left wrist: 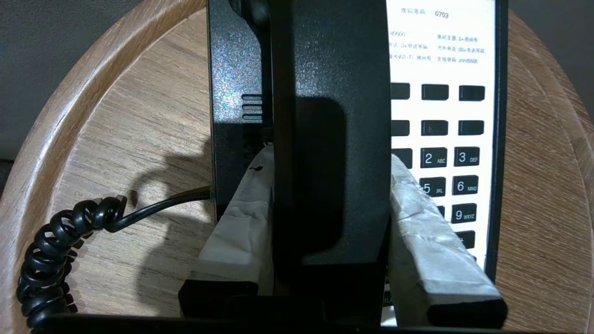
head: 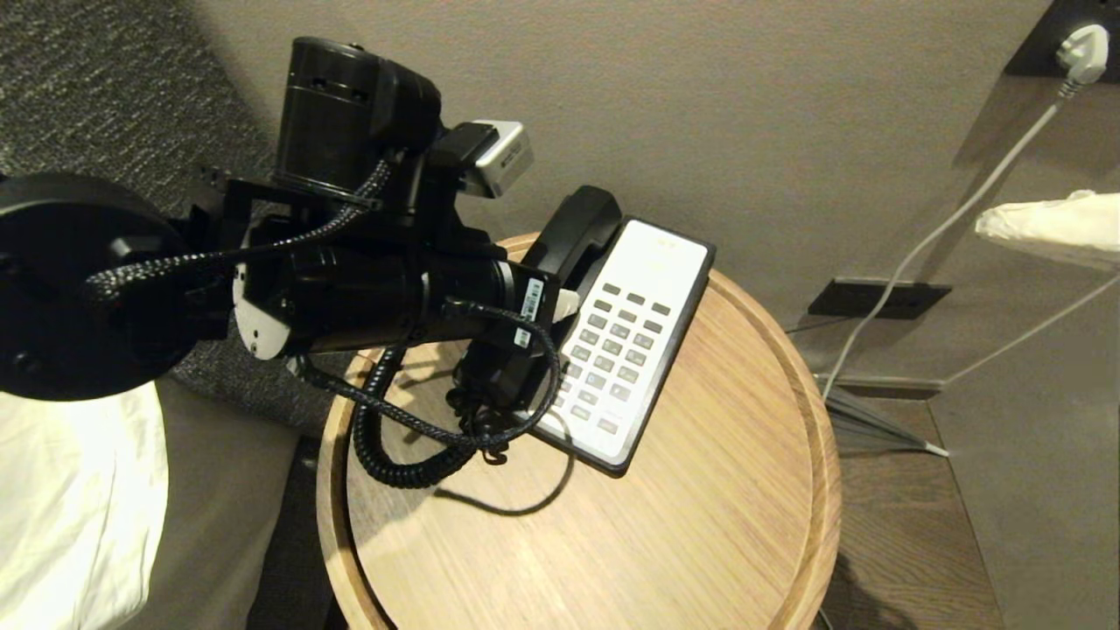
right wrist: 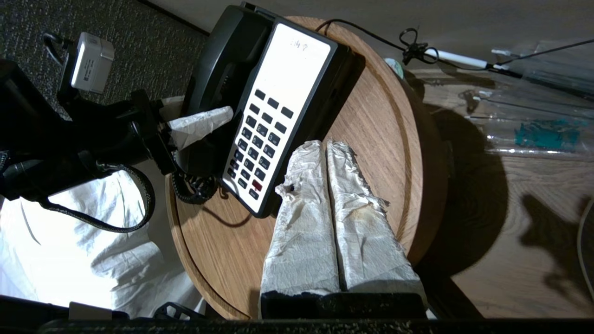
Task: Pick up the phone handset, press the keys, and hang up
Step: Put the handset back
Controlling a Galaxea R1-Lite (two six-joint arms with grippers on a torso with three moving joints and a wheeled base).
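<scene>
A white bed sheet [head: 70,507] lies at the near left, below the left arm. That arm reaches in from the left over the round wooden desk [head: 700,525], and the left claw [left wrist: 325,185] pinches the phone handset [head: 573,236] between its white-wrapped fingers [left wrist: 431,241], one finger on each side of the receiver. The phone handset lies along the left side of the phone base [head: 639,332]; whether it rests in its cradle or sits just above it cannot be told. Its black coiled cord [head: 394,455] loops over the desk to the near left of the base. The base's white face with dark keys [head: 612,350] sits toward the far side of the desk. To the right, the right claw [right wrist: 327,153] hovers off the desk's right side, its two wrapped fingers pressed together and holding nothing. A white cable [head: 945,227] runs up the wall to a plug [head: 1082,48] at the far right.
</scene>
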